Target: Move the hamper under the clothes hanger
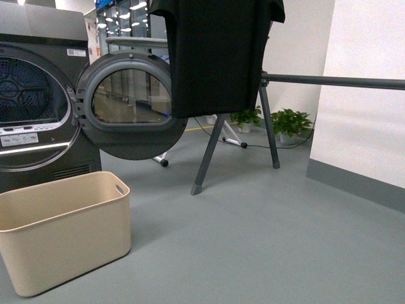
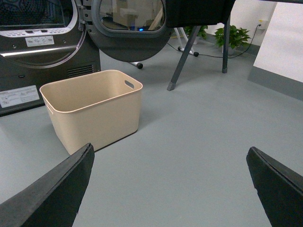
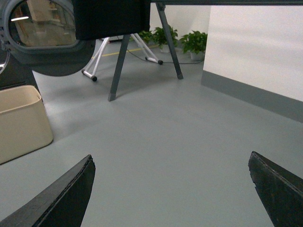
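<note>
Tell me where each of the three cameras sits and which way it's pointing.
Front view: on the robot's body, facing the hamper, the open laundry machine and the drying rack holding a black shirt; no arm shows.
Left wrist view: on the left arm, looking over the open left gripper at the hamper.
Right wrist view: on the right arm, over the open right gripper, toward the rack's legs.
All three share hamper and rack.

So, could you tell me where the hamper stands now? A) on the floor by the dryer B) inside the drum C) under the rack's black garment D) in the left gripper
A: the hamper sits on the floor before the dryer, well left of the rack.
</note>
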